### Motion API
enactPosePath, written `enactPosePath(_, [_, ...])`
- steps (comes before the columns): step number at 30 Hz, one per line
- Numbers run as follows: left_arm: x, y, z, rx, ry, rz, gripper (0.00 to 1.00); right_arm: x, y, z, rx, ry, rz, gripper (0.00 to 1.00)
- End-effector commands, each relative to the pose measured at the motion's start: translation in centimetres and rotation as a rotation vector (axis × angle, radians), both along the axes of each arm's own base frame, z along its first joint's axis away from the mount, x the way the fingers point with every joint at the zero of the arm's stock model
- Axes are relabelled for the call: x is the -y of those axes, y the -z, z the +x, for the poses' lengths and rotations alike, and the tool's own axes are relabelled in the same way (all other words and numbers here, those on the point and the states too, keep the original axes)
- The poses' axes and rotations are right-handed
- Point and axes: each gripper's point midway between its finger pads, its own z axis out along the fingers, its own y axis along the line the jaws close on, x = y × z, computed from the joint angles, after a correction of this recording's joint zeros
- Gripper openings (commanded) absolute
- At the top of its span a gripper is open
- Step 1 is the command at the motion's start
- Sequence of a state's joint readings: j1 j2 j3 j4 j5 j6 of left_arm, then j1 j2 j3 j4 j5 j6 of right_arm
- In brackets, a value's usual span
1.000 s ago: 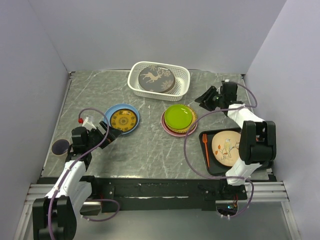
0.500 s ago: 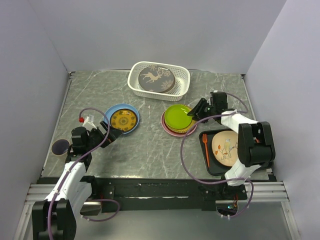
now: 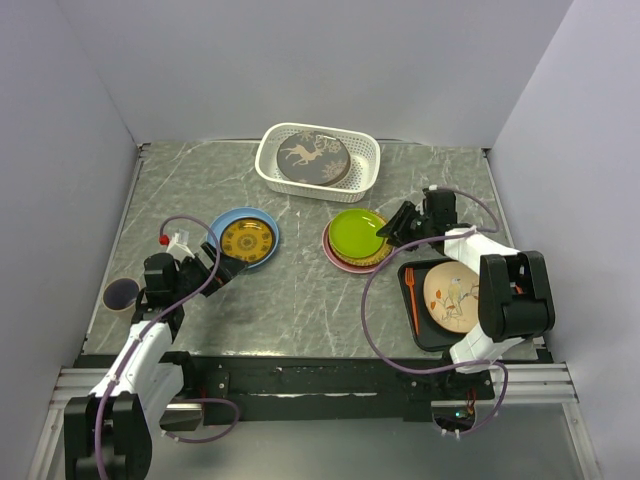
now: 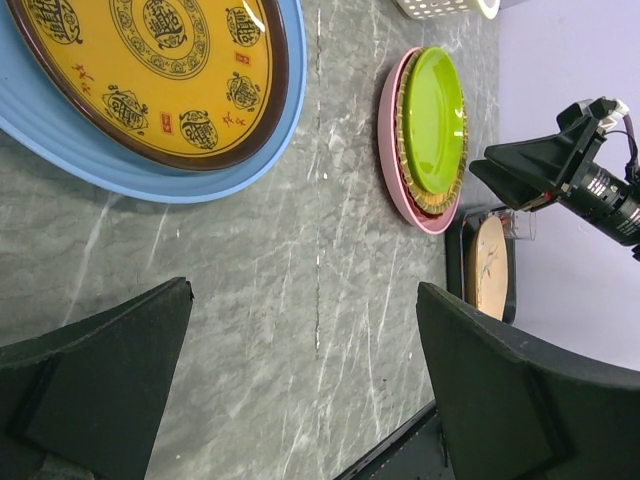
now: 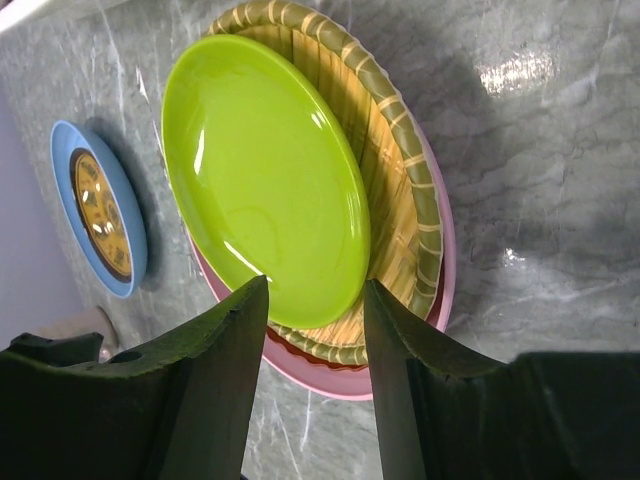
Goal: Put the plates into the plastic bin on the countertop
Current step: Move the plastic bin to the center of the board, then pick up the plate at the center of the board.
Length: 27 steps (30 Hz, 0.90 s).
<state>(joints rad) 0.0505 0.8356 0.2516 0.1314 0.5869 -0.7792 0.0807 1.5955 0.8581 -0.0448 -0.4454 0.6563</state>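
The bin [image 3: 369,151] at the counter's [image 3: 300,290] far edge holds the deer plate [image 3: 312,160]; the green plate [image 5: 260,170] tops a stack [image 5: 400,200] mid-counter. The right fingers [image 5: 220,360] stand half parted, gripping nothing, lined up with its near rim: I'd slide one under the lip, pinch only green, then lift level. The left fingers [image 4: 100,380] gape empty near the blue plate [image 4: 120,170].

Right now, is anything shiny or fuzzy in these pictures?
Right wrist view: lamp glare streaks the green plate and leaves a bright patch on the countertop. Left wrist view: the left gripper looks dark and a bit soft up close. Top view: even light, faint shadows.
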Motion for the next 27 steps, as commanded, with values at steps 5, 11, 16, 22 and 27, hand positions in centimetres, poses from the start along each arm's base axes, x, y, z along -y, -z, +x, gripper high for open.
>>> enactPosePath(5, [0.4, -1.7, 0.8, 0.071, 0.034, 0.004, 0.99, -0.4, 0.5, 1.1, 0.038, -0.012, 0.006, 0.5])
enactPosePath(11, [0.3, -1.7, 0.8, 0.072, 0.032, 0.006, 0.99, -0.8, 1.7, 1.5, 0.018, -0.017, 0.028, 0.5])
enactPosePath(16, [0.3, -1.4, 0.9, 0.062, 0.034, 0.007, 0.99, -1.0, 3.0, 1.3, -0.008, -0.016, 0.025, 0.5])
enactPosePath(22, [0.3, -1.3, 0.9, 0.062, 0.031, 0.008, 0.99, -1.1, 3.7, 1.1, -0.019, -0.02, 0.021, 0.5])
enactPosePath(27, [0.3, -1.3, 0.9, 0.061, 0.029, 0.01, 0.99, -1.1, 4.0, 0.9, -0.018, -0.021, 0.002, 0.5])
